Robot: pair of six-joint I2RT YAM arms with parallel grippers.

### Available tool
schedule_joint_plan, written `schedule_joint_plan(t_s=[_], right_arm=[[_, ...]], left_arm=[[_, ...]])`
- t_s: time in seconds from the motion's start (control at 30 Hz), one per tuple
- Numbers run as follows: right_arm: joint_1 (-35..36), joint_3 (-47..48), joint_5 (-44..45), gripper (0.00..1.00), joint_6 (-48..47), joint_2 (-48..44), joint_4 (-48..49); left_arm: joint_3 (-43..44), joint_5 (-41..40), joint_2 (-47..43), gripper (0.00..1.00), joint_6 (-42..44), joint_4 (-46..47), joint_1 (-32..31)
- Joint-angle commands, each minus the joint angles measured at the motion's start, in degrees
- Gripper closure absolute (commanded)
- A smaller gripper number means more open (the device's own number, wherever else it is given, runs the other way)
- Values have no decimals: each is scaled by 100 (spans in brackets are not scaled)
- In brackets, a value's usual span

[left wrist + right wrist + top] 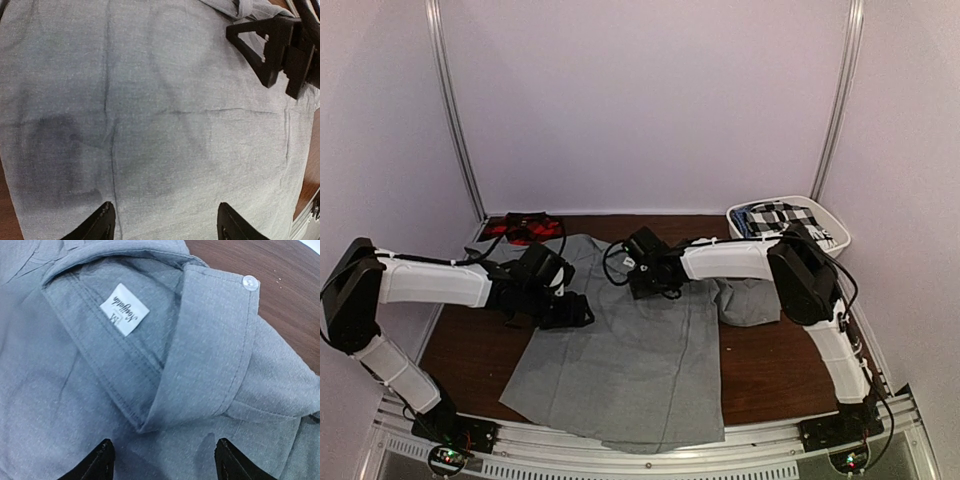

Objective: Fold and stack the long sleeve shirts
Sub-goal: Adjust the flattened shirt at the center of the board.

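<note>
The light grey shirt [630, 360] lies spread flat on the brown table, its hem over the near edge. My left gripper [578, 310] is open just above its left side; the left wrist view shows smooth grey cloth [160, 125] between the wide-apart fingers [100, 222]. My right gripper [642, 272] is open over the collar [210, 355], where a white size label [124, 309] and a button [249, 283] show. The red-and-black plaid shirt [525, 227] lies bunched at the back left corner.
A white basket [825, 222] holding black-and-white checked cloth [778, 217] stands at the back right. One grey sleeve [750, 300] bulges out to the right under the right arm. The right gripper shows in the left wrist view [280, 50]. White walls close in the table.
</note>
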Motion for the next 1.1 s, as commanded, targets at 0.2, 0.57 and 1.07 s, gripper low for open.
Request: schedule_joint_plan(t_s=[0.2,0.57,1.07], right_arm=[[-623,825,315,32,12,483,-232],[-1611,2399,15,31,-230,1227,-414],[-1743,1343,-264,21,-608,-144,-397]], left_arm=[[-438,154,51,29,-4,501,-8],[-755,97,-118,29,-95,460,-9],[-766,-1,-258,29,-129,352,-6]])
